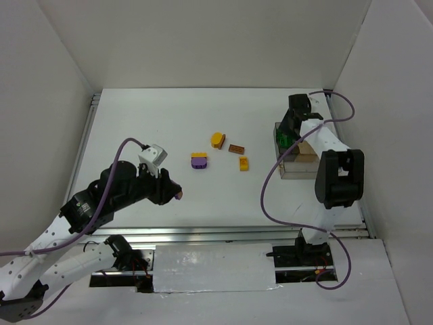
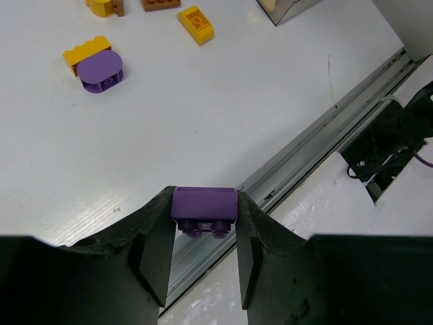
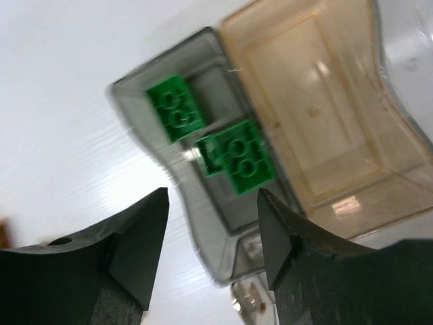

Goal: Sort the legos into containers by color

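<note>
While tight on one purple brick (image 2: 203,203), left gripper (image 2: 203,227); right gripper (image 3: 211,203) wide apart, empty, above two green bricks (image 3: 242,159).

walls (image 1: 203,40): plain white | table (image 1: 135,122): white, matte | near edge: metal rail (image 1: 223,235), perhaps aluminium

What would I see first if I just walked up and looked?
First, the left claw pinching a purple brick over the front part of the table. Then the bright green bricks lying in the grey box, right under the open right claw.
</note>
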Controlling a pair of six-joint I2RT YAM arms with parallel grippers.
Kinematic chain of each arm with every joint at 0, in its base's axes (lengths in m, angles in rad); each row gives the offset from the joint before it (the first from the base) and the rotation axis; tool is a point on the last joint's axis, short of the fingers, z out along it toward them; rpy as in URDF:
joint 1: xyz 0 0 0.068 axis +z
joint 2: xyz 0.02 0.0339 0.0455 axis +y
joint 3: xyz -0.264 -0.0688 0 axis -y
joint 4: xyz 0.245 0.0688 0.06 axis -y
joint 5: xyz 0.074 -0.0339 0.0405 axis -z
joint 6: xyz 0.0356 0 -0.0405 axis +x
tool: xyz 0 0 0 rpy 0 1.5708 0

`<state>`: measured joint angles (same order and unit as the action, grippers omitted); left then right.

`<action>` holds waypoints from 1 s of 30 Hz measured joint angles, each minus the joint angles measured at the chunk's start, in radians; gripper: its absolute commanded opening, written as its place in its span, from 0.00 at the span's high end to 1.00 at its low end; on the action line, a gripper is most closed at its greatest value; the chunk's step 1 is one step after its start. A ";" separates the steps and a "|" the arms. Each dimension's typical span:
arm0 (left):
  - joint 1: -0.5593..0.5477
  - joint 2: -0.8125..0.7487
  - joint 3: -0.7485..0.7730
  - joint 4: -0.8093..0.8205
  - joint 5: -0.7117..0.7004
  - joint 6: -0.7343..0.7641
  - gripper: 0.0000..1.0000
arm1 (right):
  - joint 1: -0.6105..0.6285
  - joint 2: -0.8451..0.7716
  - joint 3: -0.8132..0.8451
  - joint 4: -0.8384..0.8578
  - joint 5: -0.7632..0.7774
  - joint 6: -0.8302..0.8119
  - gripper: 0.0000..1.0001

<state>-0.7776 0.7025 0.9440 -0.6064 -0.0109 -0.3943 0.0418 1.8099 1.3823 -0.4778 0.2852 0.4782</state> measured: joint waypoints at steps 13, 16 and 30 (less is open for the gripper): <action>0.014 0.031 0.077 0.306 0.295 -0.180 1.00 | 0.419 -0.814 -0.441 0.408 -0.933 0.023 0.24; 0.015 0.049 0.107 0.384 0.356 -0.220 1.00 | 0.457 -0.919 -0.574 0.570 -1.064 0.131 0.22; 0.016 0.124 0.095 0.513 0.499 -0.321 1.00 | 0.723 -0.917 -0.553 0.722 -1.142 0.192 0.24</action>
<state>-0.7612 0.8268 1.0393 -0.0937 0.4881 -0.7155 0.7643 0.8932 0.8291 0.2440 -0.8570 0.6704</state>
